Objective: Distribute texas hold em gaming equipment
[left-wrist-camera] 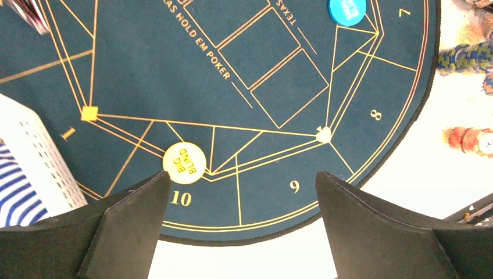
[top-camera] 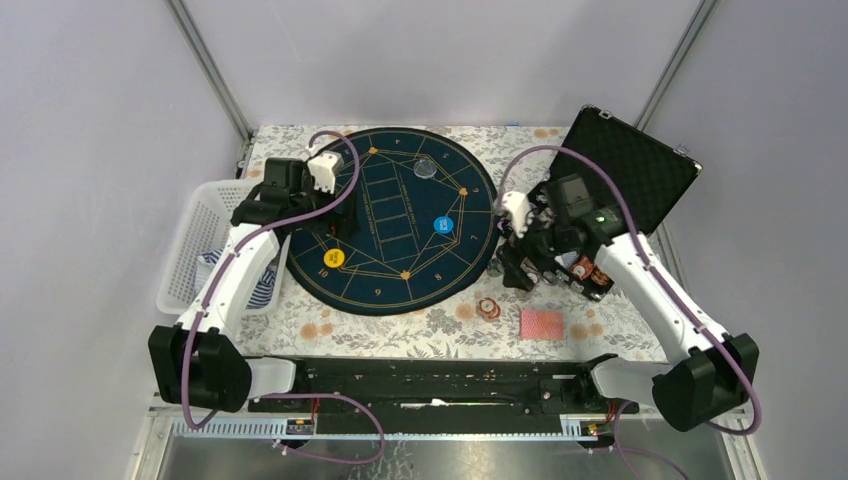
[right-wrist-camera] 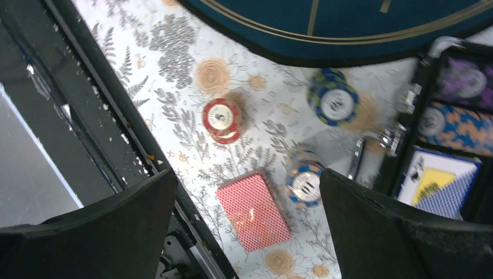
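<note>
Poker gear lies part dealt across the bench; on the round mat the yellow button sits at 8 o'clock and the blue button toward 3 o'clock of centre; off the mat's rim, near 4 o'clock, lie the red chip stack and the card deck, with blue-edged chip stacks beside the open case. Your left gripper hangs spread wide and empty over the mat's near rim, the yellow button just beside one finger; your right gripper is likewise spread and empty, the deck just under its span. The deck looks the likely next pick; come down square to its long edges, one finger either side, low enough to catch the bottom card; close gently so the cards do not fan; in the wrist view keep clear of the nearer blue-edged stack at the deck's 2 o'clock, which a finger could topple.
</note>
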